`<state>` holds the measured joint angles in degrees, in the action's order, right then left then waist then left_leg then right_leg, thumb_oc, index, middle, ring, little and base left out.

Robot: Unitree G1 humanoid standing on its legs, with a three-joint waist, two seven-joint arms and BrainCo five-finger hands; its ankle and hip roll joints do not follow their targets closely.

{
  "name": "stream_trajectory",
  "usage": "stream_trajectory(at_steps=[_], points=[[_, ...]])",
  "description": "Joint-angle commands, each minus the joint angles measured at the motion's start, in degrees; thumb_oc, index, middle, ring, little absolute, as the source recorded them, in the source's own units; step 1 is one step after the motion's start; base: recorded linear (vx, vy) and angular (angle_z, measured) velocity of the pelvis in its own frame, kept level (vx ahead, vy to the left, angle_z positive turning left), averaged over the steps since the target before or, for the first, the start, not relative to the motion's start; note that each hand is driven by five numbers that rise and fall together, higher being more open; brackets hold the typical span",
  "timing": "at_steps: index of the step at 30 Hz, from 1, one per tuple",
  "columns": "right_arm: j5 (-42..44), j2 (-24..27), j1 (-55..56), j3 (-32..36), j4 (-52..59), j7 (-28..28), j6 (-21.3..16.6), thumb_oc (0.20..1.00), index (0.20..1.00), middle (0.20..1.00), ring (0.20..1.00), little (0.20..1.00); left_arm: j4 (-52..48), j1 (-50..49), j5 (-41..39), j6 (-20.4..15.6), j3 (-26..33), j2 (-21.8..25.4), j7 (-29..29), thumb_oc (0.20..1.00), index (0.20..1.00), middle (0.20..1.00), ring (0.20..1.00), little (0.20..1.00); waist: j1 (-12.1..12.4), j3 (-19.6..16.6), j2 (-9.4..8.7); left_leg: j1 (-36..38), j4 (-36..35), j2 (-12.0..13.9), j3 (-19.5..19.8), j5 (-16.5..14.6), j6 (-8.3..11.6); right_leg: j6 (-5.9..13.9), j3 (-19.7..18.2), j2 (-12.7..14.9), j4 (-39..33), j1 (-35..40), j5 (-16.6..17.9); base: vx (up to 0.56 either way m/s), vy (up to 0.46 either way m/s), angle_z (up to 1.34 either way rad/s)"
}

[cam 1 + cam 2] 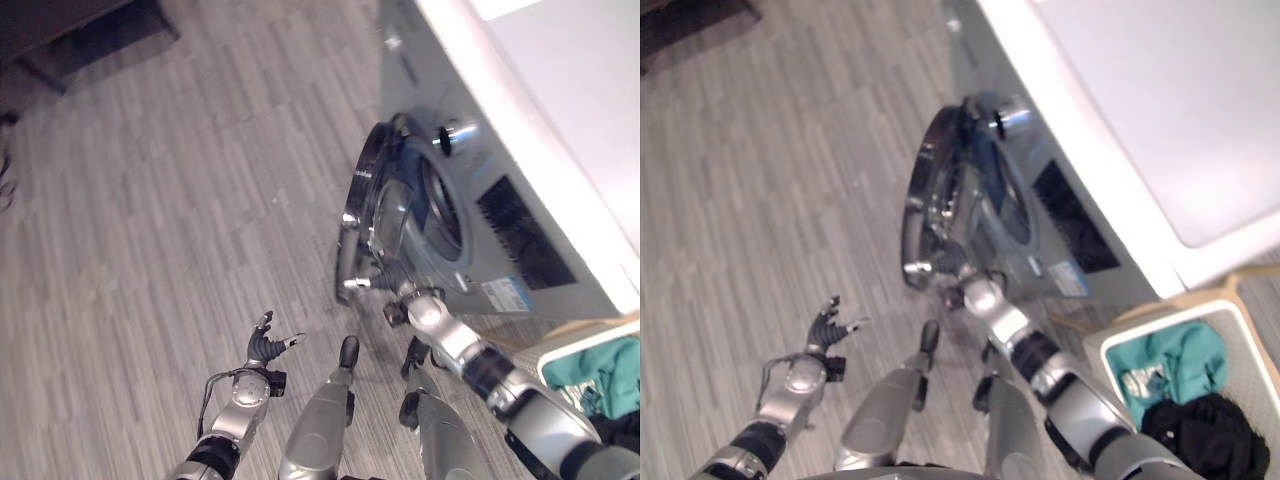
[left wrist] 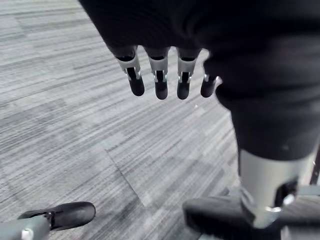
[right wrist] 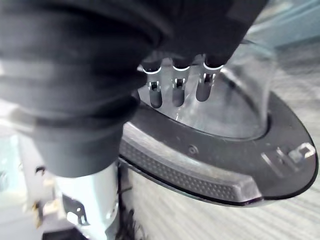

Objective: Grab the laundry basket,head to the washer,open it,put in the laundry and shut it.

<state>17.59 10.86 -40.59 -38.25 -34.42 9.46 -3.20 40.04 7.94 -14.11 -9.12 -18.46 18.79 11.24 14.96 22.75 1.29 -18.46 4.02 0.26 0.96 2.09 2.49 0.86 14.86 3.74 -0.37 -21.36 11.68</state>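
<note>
The white washer (image 1: pixel 540 120) stands at the right, and its round glass door (image 1: pixel 375 210) hangs partly open towards the floor. My right hand (image 1: pixel 962 283) reaches to the door's lower edge. In the right wrist view its fingers (image 3: pixel 177 90) lie fairly straight over the glass bowl (image 3: pixel 235 100), just inside the dark rim (image 3: pixel 200 160), and curl round nothing. The laundry basket (image 1: pixel 1240 325) sits on a wooden stand beside the washer and holds a teal cloth (image 1: pixel 1170 365) and a black cloth (image 1: pixel 1205 435). My left hand (image 1: pixel 265 345) hovers open over the floor, away from the door.
Grey wood-look floor (image 1: pixel 150 220) spreads out to the left of the washer. A dark piece of furniture (image 1: pixel 80 40) stands at the far upper left. The basket is close to my right arm.
</note>
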Motion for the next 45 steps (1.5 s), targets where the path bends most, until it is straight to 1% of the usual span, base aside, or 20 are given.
stream_trajectory(at_steps=[1,3,4,6,7,8,9,14,15,17,20,21,23,27,28,29,32,34,39,45], points=[[5.78,-8.02,-10.08,-0.33,2.62,-0.95,-7.43,1.0,1.0,1.0,1.0,1.0,0.02,1.9,-3.54,-2.79,-3.76,4.3,0.98,1.0,1.0,1.0,1.0,1.0,4.19,-0.33,0.0,-3.95,1.37,-3.9,3.5,0.7,-0.44,5.01,0.15,6.33,7.29,3.13,-10.91,0.0,-0.057,0.82],[7.46,-8.73,-16.93,1.37,1.45,1.49,-8.79,1.0,1.0,1.0,1.0,1.0,0.41,2.82,-4.99,-3.71,-4.16,5.14,1.16,1.0,1.0,1.0,1.0,1.0,6.68,-0.3,0.27,-5.14,1.81,-4.6,4.95,0.92,-0.36,4.86,1.13,6.36,7.29,3.19,-11.17,0.05,-0.06,1.14],[7.14,-5.57,-19.97,3.22,2.61,4.01,-9.2,1.0,1.0,1.0,1.0,1.0,1.63,2.56,-6.22,-3.92,-2.53,5.72,1.62,1.0,1.0,1.0,1.0,1.0,7.94,-0.01,-0.25,-4.59,1.84,-4.31,5.51,-0.41,0.14,5.2,1.18,5.95,6.82,4.36,-12.52,0.08,-0.065,0.64],[6.57,-4.35,-20.19,3.27,3.14,4.21,-8.82,1.0,1.0,1.0,1.0,1.0,2.04,2.53,-6.14,-3.65,-2.02,5.85,1.55,1.0,1.0,1.0,1.0,1.0,8.01,0.16,-0.48,-4.53,1.76,-4.2,5.57,-0.38,0.22,5.22,1.29,5.84,6.66,4.5,-12.51,0.04,-0.026,0.37],[5.52,-0.92,-19.07,3.15,5.35,3.86,-8.02,1.0,1.0,1.0,1.0,1.0,1.94,1.86,-5.74,-3.16,-0.92,6.32,1.56,1.0,1.0,1.0,1.0,1.0,7.62,0.38,-1.49,-4.38,1.55,-3.95,5.43,-0.36,0.33,5.33,1.27,5.57,6.04,4.89,-12.3,0.0,-0.006,0.47],[5.52,-0.92,-19.06,3.15,5.36,3.86,-8.02,1.0,1.0,1.0,1.0,1.0,1.94,1.86,-5.74,-3.16,-0.92,6.32,1.56,1.0,1.0,1.0,1.0,1.0,7.62,0.38,-1.49,-4.38,1.55,-3.95,5.43,-0.36,0.33,5.33,1.27,5.57,6.03,4.9,-12.3,-0.08,0.024,0.37],[5.2,0.44,-18.17,3.37,6.54,3.73,-7.52,1.0,1.0,1.0,1.0,1.0,1.65,1.76,-5.57,-2.91,-0.53,6.46,1.6,1.0,1.0,1.0,1.0,1.0,7.21,0.64,-1.82,-5.14,1.5,-4.12,5.24,1.13,0.08,5.14,1.59,5.72,5.63,4.34,-10.82,-0.09,0.032,0.03],[0.32,5.73,-7.46,2.66,15.19,1.3,-5.84,1.0,1.0,1.0,1.0,1.0,-1.99,1.48,-3.56,-1.61,1.14,5.69,1.78,1.0,1.0,1.0,1.0,1.0,3.98,1.71,-3.75,-4.0,0.66,-3.15,3.23,0.87,0.06,5.48,0.02,5.12,4.62,4.46,-9.45,-0.06,0.023,-0.21],[-3.41,8.12,-1.26,2.85,19.46,-0.26,-5.69,1.0,1.0,1.0,1.0,1.0,-4.33,1.73,-1.98,-1.35,1.67,5.06,1.98,1.0,1.0,1.0,1.0,1.0,2.07,2.15,-4.22,-3.57,0.28,-2.6,2.01,0.78,0.08,5.72,-0.66,5.05,4.3,4.23,-8.88,-0.06,0.034,-0.49],[-4.98,8.91,1.29,2.77,21.12,-1.03,-5.55,1.0,1.0,1.0,1.0,1.0,-4.9,2.13,-1.24,-1.25,1.66,4.77,2.08,1.0,1.0,1.0,1.0,1.0,1.33,2.18,-4.4,-3.32,0.08,-2.44,1.35,0.7,0.08,5.83,-1.06,5.01,4.18,4.08,-8.6,-0.04,0.036,-0.57],[-10.69,12.21,9.1,4.1,24.39,-2.43,-5.69,1.0,1.0,1.0,1.0,1.0,-7.55,3.45,0.9,-1.13,1.7,4.1,2.07,1.0,1.0,1.0,1.0,1.0,-1.39,2.13,-4.75,-2.7,-0.36,-1.98,-0.33,0.53,0.11,6.1,-1.78,4.96,3.76,3.84,-8.14,-0.04,0.029,-0.62],[-15.28,13.89,13.56,5.25,25.69,-2.54,-5.96,1.0,1.0,1.0,1.0,1.0,-8.51,4.98,2.68,-1.11,1.34,3.87,2.47,1.0,1.0,1.0,1.0,1.0,-3.29,2.07,-4.78,-2.38,-0.61,-1.75,-1.33,0.37,0.09,6.31,-2.23,5.0,3.76,3.51,-7.94,-0.03,0.019,-0.35],[-15.29,13.93,13.63,5.29,25.76,-2.55,-5.93,1.0,1.0,1.0,1.0,1.0,-8.51,4.97,2.69,-1.12,1.3,3.85,2.48,1.0,1.0,1.0,1.0,1.0,-3.25,2.05,-4.76,-2.36,-0.62,-1.74,-1.34,0.37,0.09,6.31,-2.25,5.0,3.76,3.51,-7.94,-0.01,0.008,-0.37],[-21.86,17.05,21.93,8.8,25.89,-2.07,-6.08,1.0,1.0,1.0,1.0,1.0,-11.1,8.36,6.96,-0.88,0.74,4.82,2.98,1.0,1.0,1.0,1.0,1.0,-7.2,1.62,-4.66,-1.97,-1.24,-1.24,-3.66,0.27,-0.13,6.67,-3.3,5.1,3.7,2.4,-7.5,-0.02,0.037,-0.17],[-21.87,17.07,21.97,8.84,25.94,-2.08,-6.05,1.0,1.0,1.0,1.0,1.0,-11.1,8.36,6.97,-0.88,0.71,4.81,2.98,1.0,1.0,1.0,1.0,1.0,-7.15,1.61,-4.66,-1.96,-1.25,-1.24,-3.7,0.27,-0.13,6.67,-3.33,5.1,3.71,2.37,-7.5,-0.03,0.06,-0.19],[-21.46,17.83,23.72,10.4,25.6,-2.12,-6.05,1.0,1.0,1.0,1.0,1.0,-9.87,11.54,9.53,-0.19,0.7,6.24,4.08,1.0,1.0,1.0,1.0,1.0,-8.9,1.55,-4.83,-2.1,-1.46,-1.08,-4.78,0.4,-0.26,6.84,-4.15,5.0,3.76,1.42,-7.07,-0.03,0.066,-0.44],[-20.53,19.02,23.97,11.64,25.17,-1.63,-6.58,1.0,1.0,1.0,1.0,1.0,-1.11,19.27,11.49,1.13,0.99,9.28,7.44,1.0,1.0,1.0,1.0,1.0,-11.13,1.52,-5.36,-2.43,-1.77,-0.69,-6.17,0.66,-0.43,6.95,-5.51,4.64,3.93,-0.13,-6.52,-0.03,0.068,-0.47],[-19.08,20.25,23.93,12.26,25.47,-1.55,-7.06,1.0,1.0,1.0,1.0,1.0,6.72,25.2,11.64,2.16,1.55,13.25,8.5,1.0,1.0,1.0,1.0,1.0,-12.95,1.76,-5.88,-2.74,-1.92,-0.41,-6.9,0.85,-0.59,7.07,-6.38,4.3,3.98,-1.08,-6.02,-0.02,0.059,-0.56],[-16.25,22.87,26.89,14.65,28.55,-2.23,-9.06,1.0,1.0,1.0,1.0,1.0,16.86,32.72,13.48,3.46,2.45,20.36,9.18,1.0,1.0,1.0,1.0,1.0,-15.27,2.74,-6.58,-3.58,-1.54,-0.23,-7.36,0.93,-0.7,7.29,-6.99,4.11,3.46,-2.05,-5.24,0.0,0.043,-0.17],[-15.22,22.98,28.3,15.86,29.47,-2.12,-9.79,1.0,1.0,1.0,1.0,1.0,18.3,34.24,14.5,3.97,3.03,22.3,10.23,1.0,1.0,1.0,1.0,1.0,-15.7,3.13,-7.13,-4.34,-0.61,-0.42,-6.88,0.6,-0.8,7.31,-7.06,4.3,3.31,-1.95,-5.05,0.0,0.002,0.01]])
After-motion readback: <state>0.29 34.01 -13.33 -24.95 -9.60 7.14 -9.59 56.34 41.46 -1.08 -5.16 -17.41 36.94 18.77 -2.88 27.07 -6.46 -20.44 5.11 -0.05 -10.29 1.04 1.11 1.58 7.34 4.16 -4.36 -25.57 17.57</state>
